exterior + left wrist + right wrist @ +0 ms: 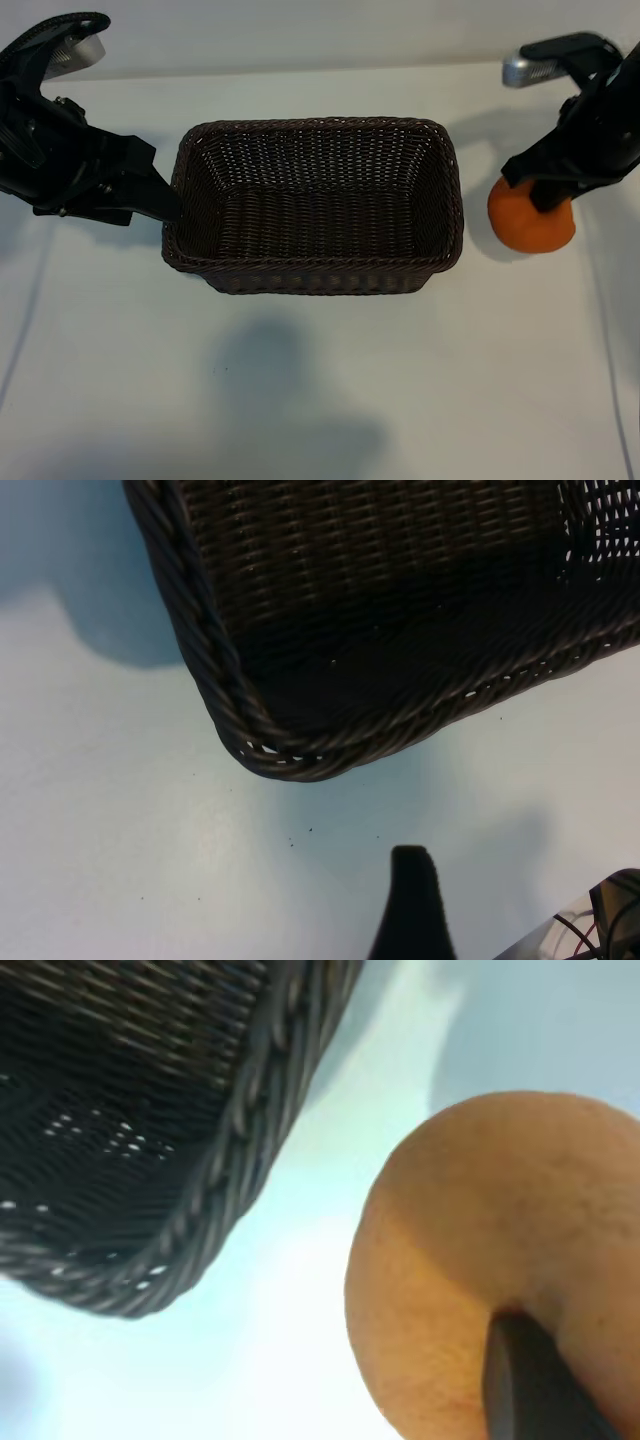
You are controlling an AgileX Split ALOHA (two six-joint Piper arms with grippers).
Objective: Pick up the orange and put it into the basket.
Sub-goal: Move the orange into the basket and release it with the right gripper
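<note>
Orange, round matte fruit is hanging clamped in your right gripper, at three o'clock from the dark-brown woven wicker basket; left gripper's jaws are standing apart.

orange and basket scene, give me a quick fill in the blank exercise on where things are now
1. The orange is pinched in the ____ gripper.
2. The basket has ____ in it.
3. In the exterior view the orange sits outside the basket, by its ____ end.
4. The left gripper is by the basket's ____ end.

Missing words: right; nothing; right; left
</note>
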